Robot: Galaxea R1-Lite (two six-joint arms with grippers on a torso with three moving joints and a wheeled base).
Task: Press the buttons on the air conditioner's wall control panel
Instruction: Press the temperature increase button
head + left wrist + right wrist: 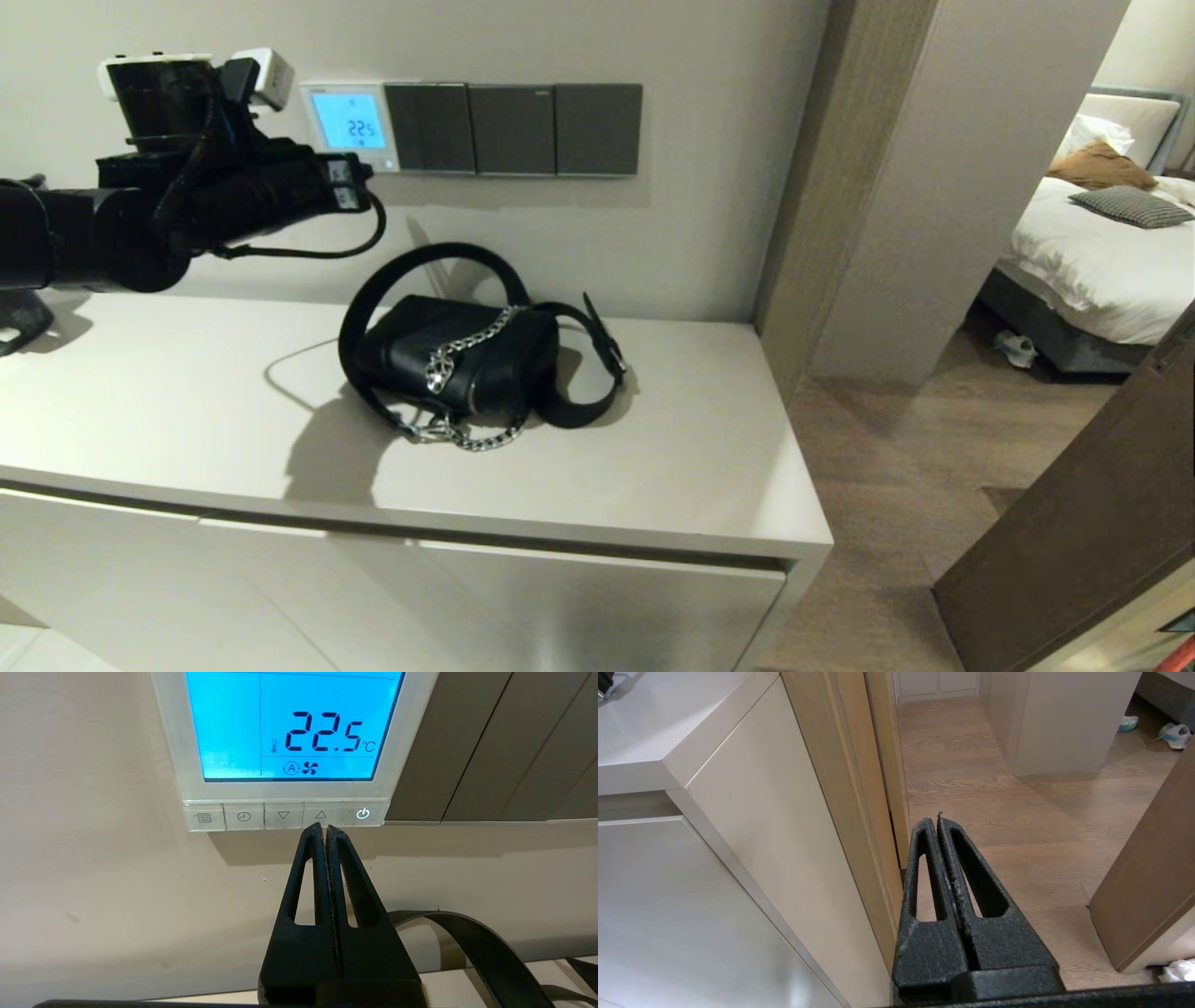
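Note:
The white wall control panel (pixel 316 121) hangs on the wall, its screen lit blue and reading 22.5; in the left wrist view the panel (pixel 173 742) fills the upper part. A row of pale buttons (pixel 285 815) runs along its lower edge, with a lit power button (pixel 363 814) at one end. My left gripper (pixel 325 828) is shut and empty, its tips at the lower edge of the up-arrow button (pixel 320 813); whether they touch it I cannot tell. In the head view the left gripper (pixel 366 170) reaches the panel's lower edge. My right gripper (pixel 934 821) is shut and empty, parked low beside the cabinet.
Three dark grey switch plates (pixel 513 129) sit right of the panel. A black handbag (pixel 462 359) with chain and strap lies on the white cabinet top (pixel 168 401) below. A wooden door frame (pixel 803 187) and a bedroom lie to the right.

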